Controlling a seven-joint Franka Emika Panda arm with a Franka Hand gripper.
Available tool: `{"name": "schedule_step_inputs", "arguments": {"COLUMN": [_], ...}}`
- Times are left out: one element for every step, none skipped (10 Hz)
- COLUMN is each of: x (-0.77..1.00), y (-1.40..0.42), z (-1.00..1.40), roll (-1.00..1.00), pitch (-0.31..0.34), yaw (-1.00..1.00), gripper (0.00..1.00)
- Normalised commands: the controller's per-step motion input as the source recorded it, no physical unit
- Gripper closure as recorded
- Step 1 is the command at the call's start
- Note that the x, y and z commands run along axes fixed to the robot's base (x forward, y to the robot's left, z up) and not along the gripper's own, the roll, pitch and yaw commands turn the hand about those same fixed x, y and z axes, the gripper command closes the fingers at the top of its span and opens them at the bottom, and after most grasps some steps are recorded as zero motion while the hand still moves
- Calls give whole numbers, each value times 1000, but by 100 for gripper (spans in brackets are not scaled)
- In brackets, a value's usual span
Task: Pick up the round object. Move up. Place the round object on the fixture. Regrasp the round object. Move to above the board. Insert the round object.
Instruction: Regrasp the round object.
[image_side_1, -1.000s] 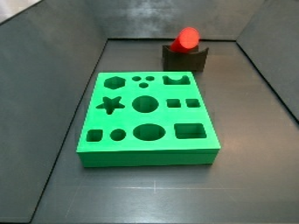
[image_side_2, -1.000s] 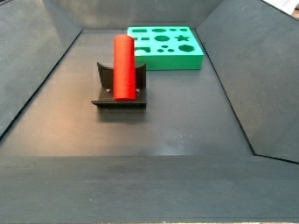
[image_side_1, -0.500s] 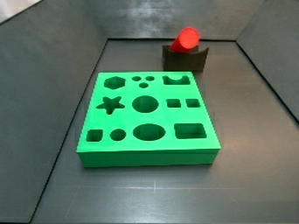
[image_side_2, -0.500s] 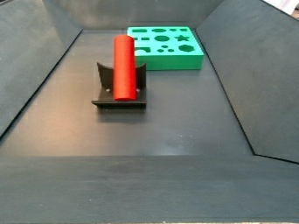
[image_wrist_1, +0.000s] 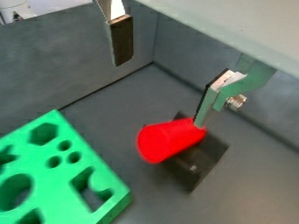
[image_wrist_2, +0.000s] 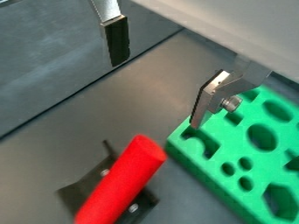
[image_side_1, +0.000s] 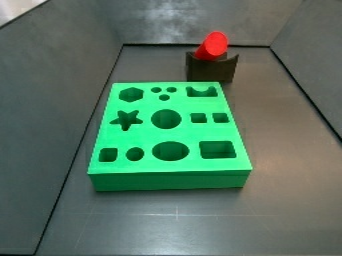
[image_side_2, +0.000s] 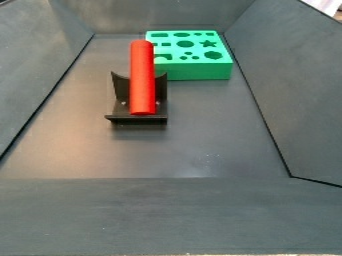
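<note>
**Red peg resting on the fixture, gripper above**

Above the floor, the gripper (image_wrist_1: 166, 70) hangs with its flat silver fingers (image_wrist_2: 114, 37) spread wide and empty; neither side view shows it. Below, the smooth red round object (image_side_2: 140, 72) lies in the notch of the dark fixture (image_side_1: 214, 68), hiding most of its top. Just beside stands the bright green board (image_side_1: 170, 135), cut off in both wrist views. No writing is legible.
</note>
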Motion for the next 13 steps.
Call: {"name": "schedule_step_inputs", "arguments": {"x": [8,14,28,42,53,69,78,89,98,95,93,96,99], "y": [-13,-19,-20,-26,-28,-31,-35,-36,-41,-41,-45,-47,-48], "z": [5,5,1,-2,5,4,0,-2,-3,-3,-2,-7,-9], "roll": [1000,1000,1000,1000,1000,1000,1000,1000,1000,1000,1000,802,609], "pitch": [27,37,43,56,69,90,102,124,153,177,202,189,164], "yaw": [29,32,34,40,44,53,59,71,94,119,156,192,212], "gripper": [0,0,0,0,0,0,0,0,0,0,0,0,0]}}
